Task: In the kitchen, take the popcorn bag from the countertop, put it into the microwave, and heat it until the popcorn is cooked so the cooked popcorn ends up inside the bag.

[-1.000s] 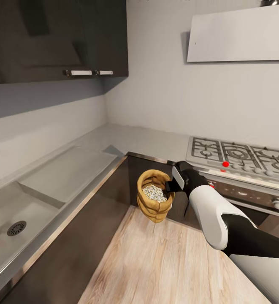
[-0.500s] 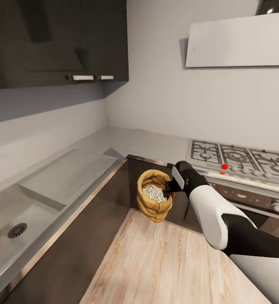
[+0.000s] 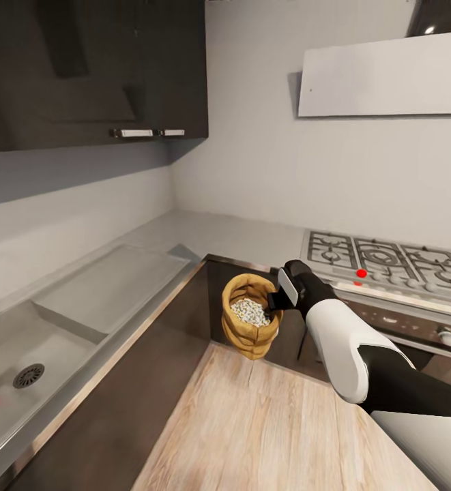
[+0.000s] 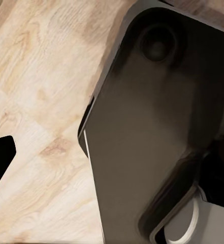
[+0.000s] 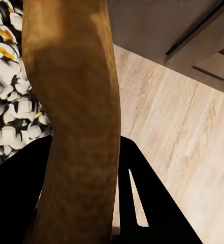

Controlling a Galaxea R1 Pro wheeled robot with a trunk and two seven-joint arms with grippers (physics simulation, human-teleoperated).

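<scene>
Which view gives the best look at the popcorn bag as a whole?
The head view: the whole popcorn bag hangs above the floor, its rim held by the right gripper. The right wrist view shows its rolled rim and kernels close up.

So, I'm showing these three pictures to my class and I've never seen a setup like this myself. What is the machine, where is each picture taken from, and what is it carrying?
This is a simulated two-armed robot on wheels in a kitchen. The big picture comes from a camera on its head, looking down over its white-and-black right arm. That arm's gripper is shut on the rolled rim of a small mustard-tan cloth popcorn bag, held in the air above the pale wood floor. Whitish popcorn fills the bag.

The long silver-grey countertop runs along the wall, with a sunken steel sink and a steel gas hob.

The other two pictures come from cameras at each wrist. The right one shows the bag's rim between the black fingers. The left one shows mostly dark robot parts over floor.
</scene>
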